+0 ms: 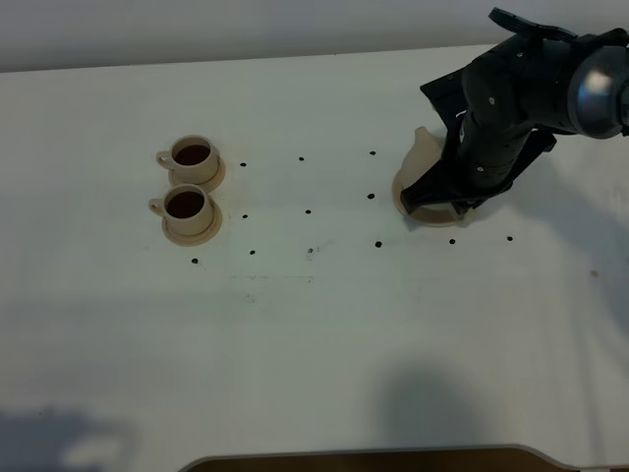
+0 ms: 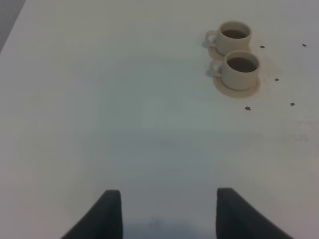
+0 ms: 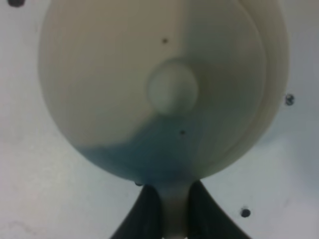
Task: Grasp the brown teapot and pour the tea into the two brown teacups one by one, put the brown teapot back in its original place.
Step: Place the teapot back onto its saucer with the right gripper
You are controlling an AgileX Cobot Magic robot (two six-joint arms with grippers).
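The brown teapot point(image 3: 164, 94) fills the right wrist view from above, lid knob in the middle. In the exterior view only its spout side point(image 1: 425, 149) shows under the arm. It is over the round saucer point(image 1: 413, 208), whose rim point(image 3: 277, 74) shows beside it; I cannot tell if it rests on it. My right gripper point(image 3: 173, 211) point(image 1: 447, 192) is shut on the teapot's handle. Two brown teacups point(image 1: 192, 155) point(image 1: 187, 205) stand on saucers at the left, both holding dark tea. They also show in the left wrist view point(image 2: 234, 36) point(image 2: 241, 69). My left gripper point(image 2: 167, 214) is open and empty, well short of the cups.
The white table point(image 1: 314, 324) carries small black dot marks point(image 1: 308, 211) between the cups and the teapot. A dark curved edge point(image 1: 364, 460) lies at the table's front. The right arm point(image 1: 521, 98) reaches in from the far right.
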